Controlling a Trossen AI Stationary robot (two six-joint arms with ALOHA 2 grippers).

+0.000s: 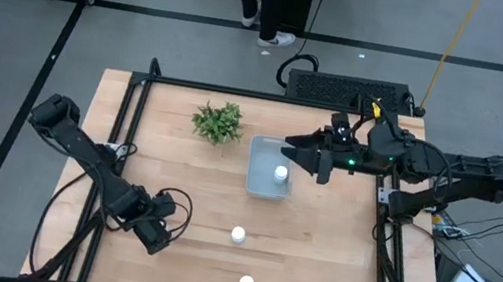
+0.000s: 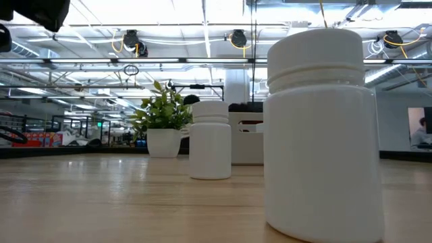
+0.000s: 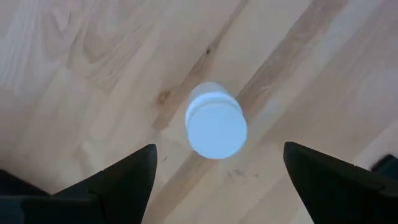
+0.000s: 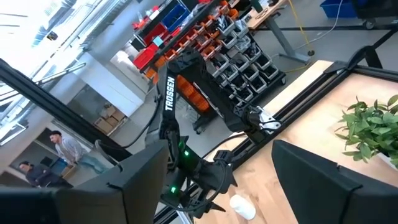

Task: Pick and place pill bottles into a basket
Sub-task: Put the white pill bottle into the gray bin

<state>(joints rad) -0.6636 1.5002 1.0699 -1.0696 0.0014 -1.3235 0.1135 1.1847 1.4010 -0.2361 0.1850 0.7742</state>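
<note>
A small green leafy plant (image 1: 218, 122) in a white pot stands on the light wooden desk (image 1: 165, 178). Behind the desk a person's legs (image 1: 271, 2) show, perhaps standing.

Left gripper (image 1: 164, 231) hanging low, pointing down, fingers (image 3: 118, 180) spread wide; right gripper (image 1: 292, 152) reaching leftward, fingers parted.

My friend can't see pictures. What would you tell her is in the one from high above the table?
One white pill bottle sits in the basket mid-table, with the open right gripper above its right edge. Three more bottles stand on the wood nearer the front; the open left gripper is at front left, and a plant sits beside the basket.
</note>
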